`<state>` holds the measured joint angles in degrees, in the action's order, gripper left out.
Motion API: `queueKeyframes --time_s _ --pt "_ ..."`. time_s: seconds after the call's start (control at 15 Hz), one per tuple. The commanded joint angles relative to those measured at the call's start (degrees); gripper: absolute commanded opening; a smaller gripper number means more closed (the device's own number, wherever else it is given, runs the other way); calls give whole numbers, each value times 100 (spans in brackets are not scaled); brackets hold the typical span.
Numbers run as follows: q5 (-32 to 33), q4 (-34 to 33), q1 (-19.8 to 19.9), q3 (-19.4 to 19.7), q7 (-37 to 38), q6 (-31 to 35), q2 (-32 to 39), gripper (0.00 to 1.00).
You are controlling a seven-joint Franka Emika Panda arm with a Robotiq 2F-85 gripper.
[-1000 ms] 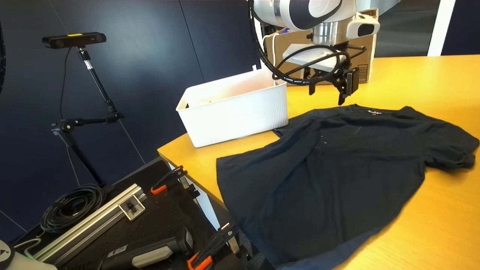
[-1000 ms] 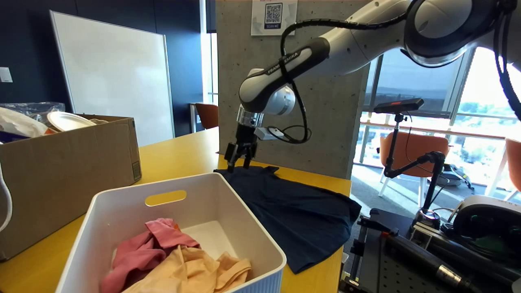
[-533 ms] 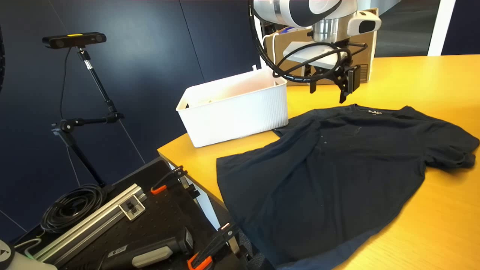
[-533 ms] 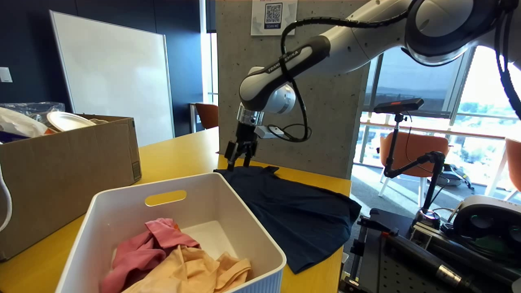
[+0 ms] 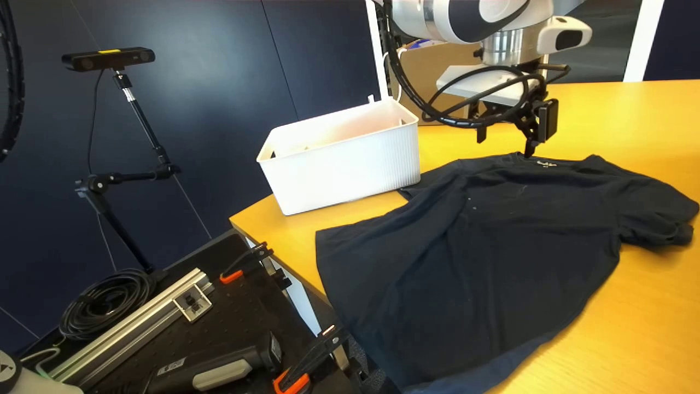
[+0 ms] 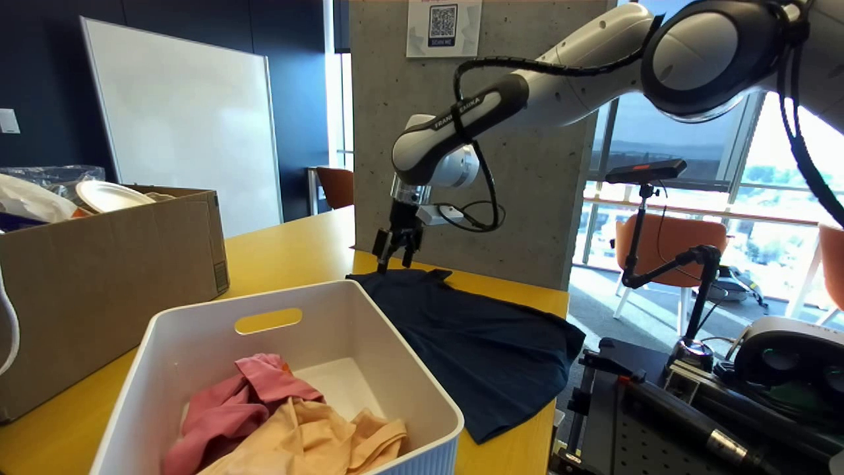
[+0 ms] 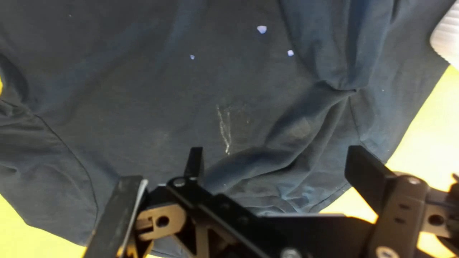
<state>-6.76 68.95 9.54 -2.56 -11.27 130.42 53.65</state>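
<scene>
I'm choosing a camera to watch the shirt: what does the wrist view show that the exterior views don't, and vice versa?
Only the wrist view: a tan-looking link with a round hole and a screw head, both on the pincer.
Only the exterior views: the cardboard box in both and, in an exterior view, pink cloth inside the white bin.
Shared: the shirt, bin, yellow table and open pincer.

Arm point(image 6: 560, 99) outstretched, sloping down to wrist point(image 6: 410, 192); claw point(image 5: 505, 142) pointing downward, fingers point(image 7: 366, 173) spread wide apart.
</scene>
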Motion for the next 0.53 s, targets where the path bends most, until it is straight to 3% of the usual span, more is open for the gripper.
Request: queueKeyframes --time_s 0.0,0.47 --pt "73 -634 135 114 -31 -540 436 100" --pt "203 -143 444 566 112 -437 214 100"
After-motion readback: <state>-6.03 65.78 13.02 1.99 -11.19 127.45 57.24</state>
